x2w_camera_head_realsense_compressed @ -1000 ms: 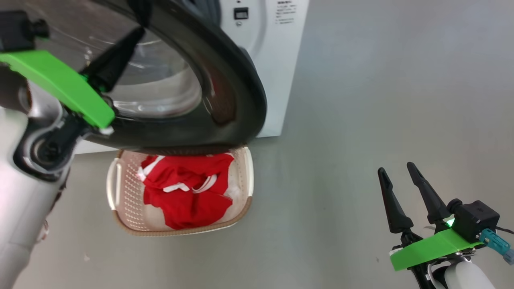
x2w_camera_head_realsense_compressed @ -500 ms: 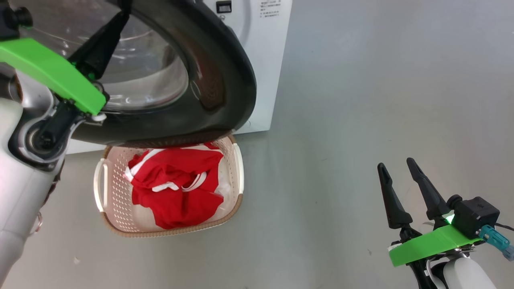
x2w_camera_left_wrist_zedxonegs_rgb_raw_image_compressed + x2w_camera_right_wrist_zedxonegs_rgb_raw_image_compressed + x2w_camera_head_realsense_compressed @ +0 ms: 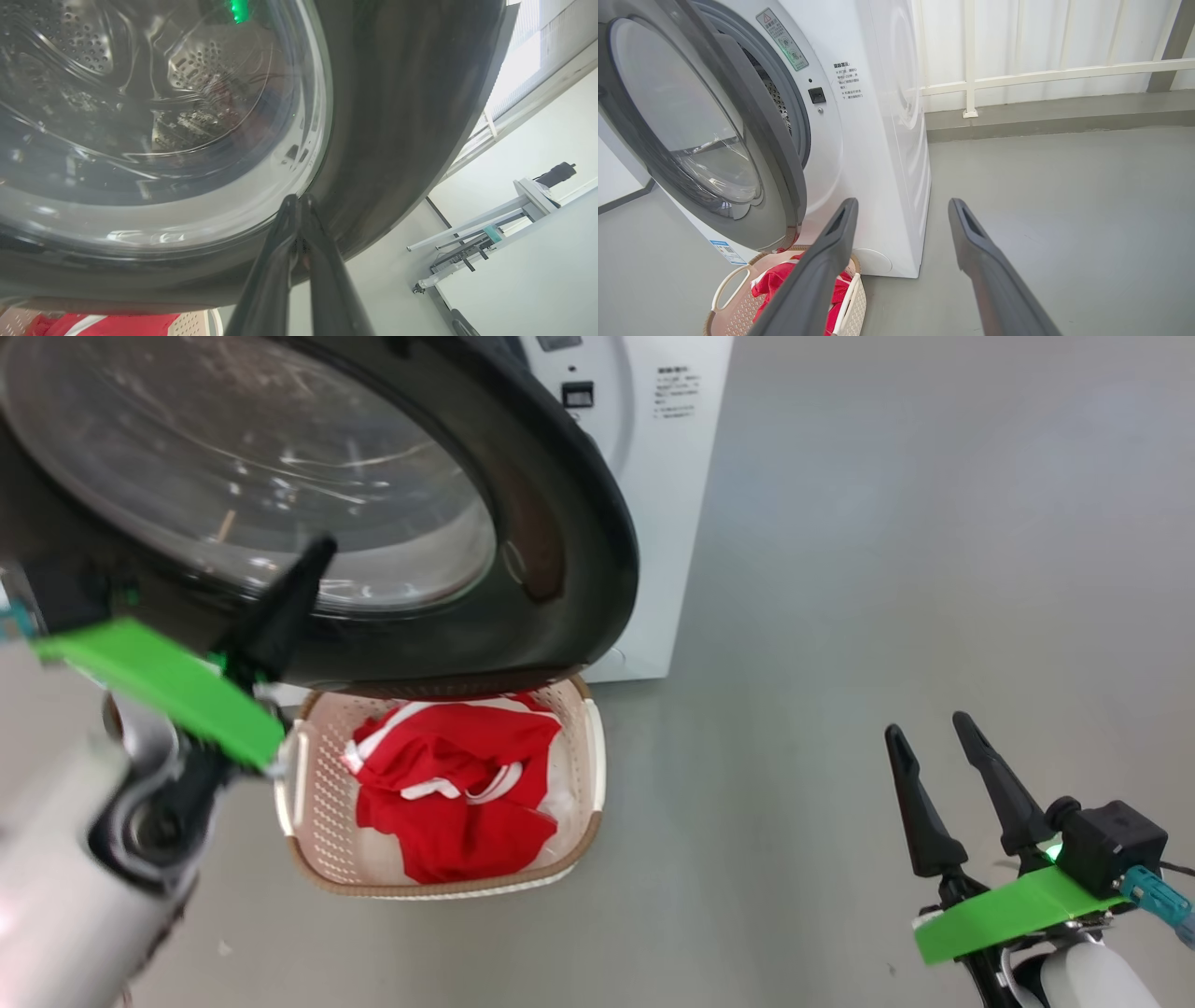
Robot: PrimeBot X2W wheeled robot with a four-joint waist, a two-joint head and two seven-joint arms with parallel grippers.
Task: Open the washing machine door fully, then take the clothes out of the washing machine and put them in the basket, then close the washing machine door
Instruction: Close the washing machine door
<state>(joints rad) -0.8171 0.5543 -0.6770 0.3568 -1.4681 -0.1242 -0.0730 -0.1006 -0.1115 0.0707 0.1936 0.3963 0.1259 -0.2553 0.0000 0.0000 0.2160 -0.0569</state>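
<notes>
Left wrist view: left jaws closed at door [image 3: 397, 116] rim (touching?)

Left hand [image 3: 296, 201] pinched, right hand [image 3: 927, 726] splayed.

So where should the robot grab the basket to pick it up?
Probably by the side handle of the basket: it is an open loop standing off the wall, so a finger fits through. Come from above, on the side near the right end effector, because the washing machine door overhangs the far end.
</notes>
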